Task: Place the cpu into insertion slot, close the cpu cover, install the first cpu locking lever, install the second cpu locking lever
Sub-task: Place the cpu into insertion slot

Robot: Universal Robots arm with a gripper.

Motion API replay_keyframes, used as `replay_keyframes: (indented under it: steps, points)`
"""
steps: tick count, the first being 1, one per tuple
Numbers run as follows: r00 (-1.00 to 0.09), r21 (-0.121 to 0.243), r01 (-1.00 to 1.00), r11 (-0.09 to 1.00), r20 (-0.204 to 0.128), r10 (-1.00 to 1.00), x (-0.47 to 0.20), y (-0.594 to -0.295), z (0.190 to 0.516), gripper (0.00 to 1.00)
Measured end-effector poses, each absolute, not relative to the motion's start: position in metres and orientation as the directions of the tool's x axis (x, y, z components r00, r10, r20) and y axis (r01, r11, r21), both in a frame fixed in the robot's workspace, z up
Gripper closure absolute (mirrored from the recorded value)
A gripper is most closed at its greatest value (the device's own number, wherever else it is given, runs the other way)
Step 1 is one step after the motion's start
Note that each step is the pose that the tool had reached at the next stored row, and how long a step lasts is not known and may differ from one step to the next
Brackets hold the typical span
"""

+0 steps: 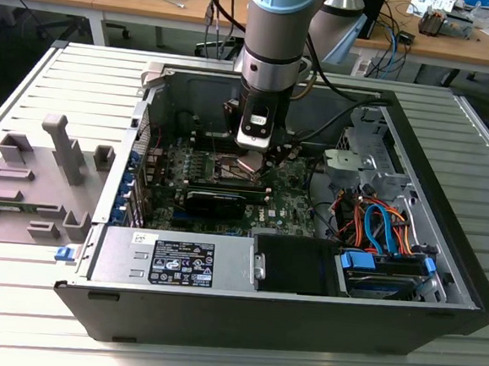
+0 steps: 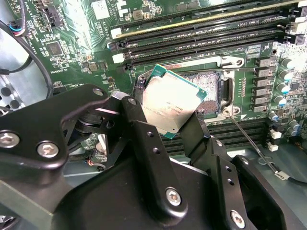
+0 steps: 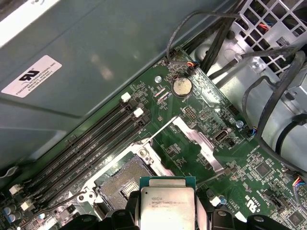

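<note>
The end effector [image 2: 168, 120] has its two black, matte fingers [image 2: 144, 136] closed on opposite edges of the single cpu [image 2: 170, 103], a flat square chip with a brushed silvery lid and a thin green border. In both wrist views the chip hangs tilted just above the one insertion slot [image 3: 120, 182], not yet seated. The slot is a dark square bed of fine contacts inside a thin metal rim, set in glossy green motherboard [image 3: 249, 191]. The cpu cover [image 3: 197, 140], a thin silvery plate, stands swung away beside the socket. Long black memory slots [image 3: 91, 143] run alongside, with two white latch tabs and one round coin cell [image 3: 182, 86] near. The open steel computer case [image 1: 217, 316] sits on a ribbed metal bench [image 1: 32, 81].
</note>
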State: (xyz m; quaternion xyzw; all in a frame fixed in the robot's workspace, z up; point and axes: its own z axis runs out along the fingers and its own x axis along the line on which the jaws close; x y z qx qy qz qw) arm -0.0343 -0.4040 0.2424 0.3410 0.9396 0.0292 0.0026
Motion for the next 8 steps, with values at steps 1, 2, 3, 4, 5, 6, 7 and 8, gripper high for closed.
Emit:
replay_keyframes:
  steps: [1,2,3,4,5,6,7,8]
  points:
    - [-0.767,0.057,0.642,0.765,0.015,0.642,-0.0342,-0.4040,0.2424,0.45]
    - [-0.766,0.057,0.642,0.764,0.015,0.643,-0.0343,-0.4040,0.2424,0.45]
    - [-0.765,0.057,0.644,0.763,0.015,0.644,-0.0343,-0.4040,0.2425,0.45]
    - [-0.764,0.057,0.645,0.762,0.015,0.645,-0.0343,-0.4040,0.2424,0.45]
    - [-0.763,0.057,0.646,0.762,0.015,0.646,-0.0343,-0.4040,0.2424,0.45]
    - [-0.763,0.057,0.646,0.761,0.015,0.646,-0.0342,-0.4040,0.2424,0.45]
    - [-0.762,0.057,0.647,0.761,0.015,0.647,-0.0343,-0.4040,0.2424,0.45]
    - [-0.762,0.057,0.647,0.760,0.015,0.648,-0.0342,-0.4040,0.2424,0.45]
